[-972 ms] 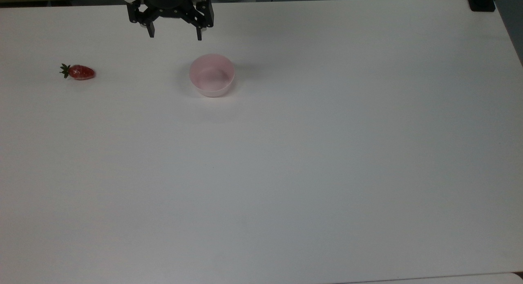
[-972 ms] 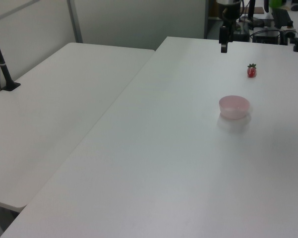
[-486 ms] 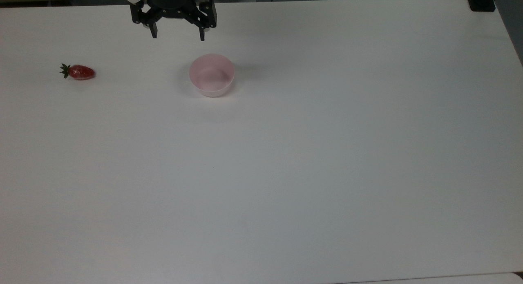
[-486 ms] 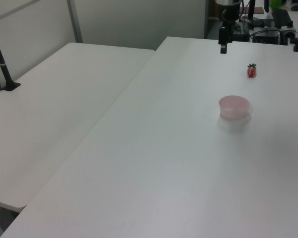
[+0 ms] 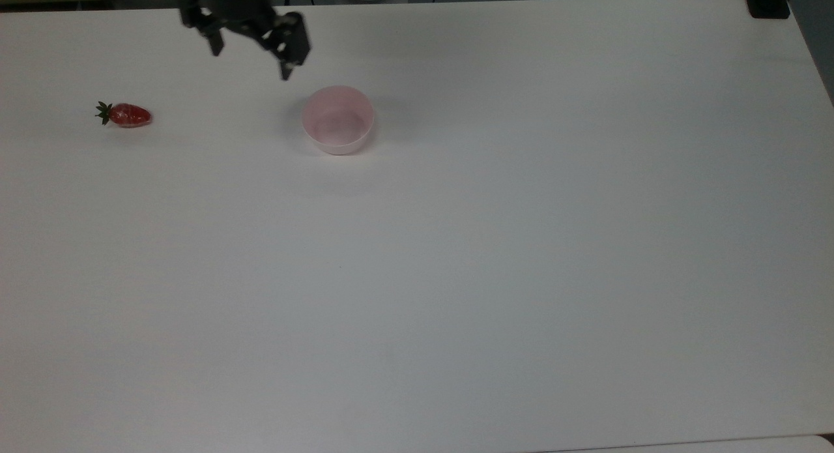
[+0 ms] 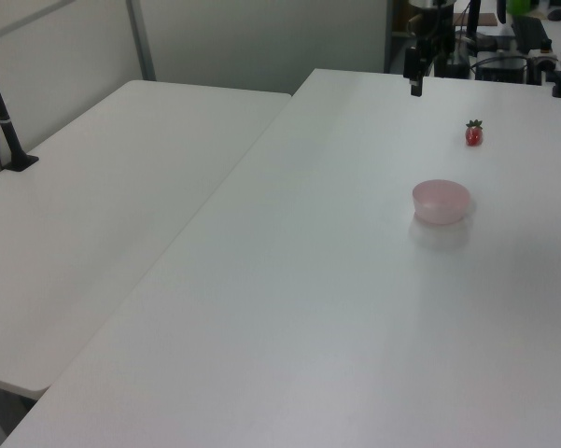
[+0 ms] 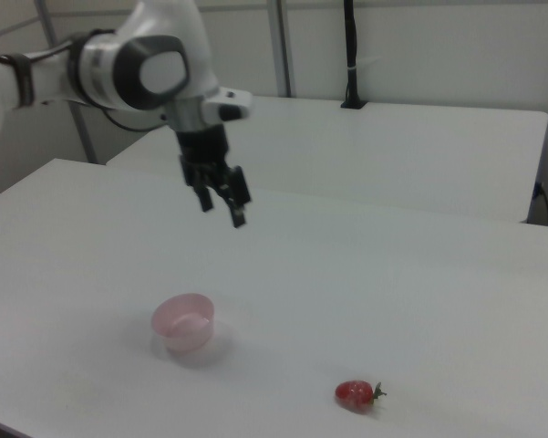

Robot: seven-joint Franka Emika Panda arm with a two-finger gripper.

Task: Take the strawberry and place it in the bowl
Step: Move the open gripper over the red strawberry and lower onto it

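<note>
Gripper (image 5: 251, 60) has just swung toward the top view's left and rotated vs half a sec ago: before, both fingers hung level above the pale pink bowl (image 5: 337, 119)'s far side, now they sit on a diagonal, one fingertip near the bowl's upper-left rim in the top view, the other further left. Fingers spread wide, nothing btwn them; right view shows the same, gripper (image 7: 221, 205) hanging in the air well above the white table (image 5: 456, 257), w/ the white Panda arm (image 7: 137, 68) behind it. Strawberry (image 5: 125, 115) hasn't budged: lies on its side on the table, green cap pointing to the top view's left, well apart from the bowl and from the gripper. In the left view it's the small red thing (image 6: 473, 134) beyond the bowl (image 6: 441, 201), gripper (image 6: 413, 77) further back still. In the right view the strawberry (image 7: 356, 394) is near the front edge, to the right of the bowl (image 7: 184, 321). Bowl is empty, same spot. Reading: approach phase just begun, arm is turning toward the fruit, i.e. pick not started, task basically at zero. Next needs more travel to the top view's left, then descent w/ fingers straddling the berry's narrow width. Risk: glossy rounded fruit could roll or squirt out if the pinch lands off-centre.
</note>
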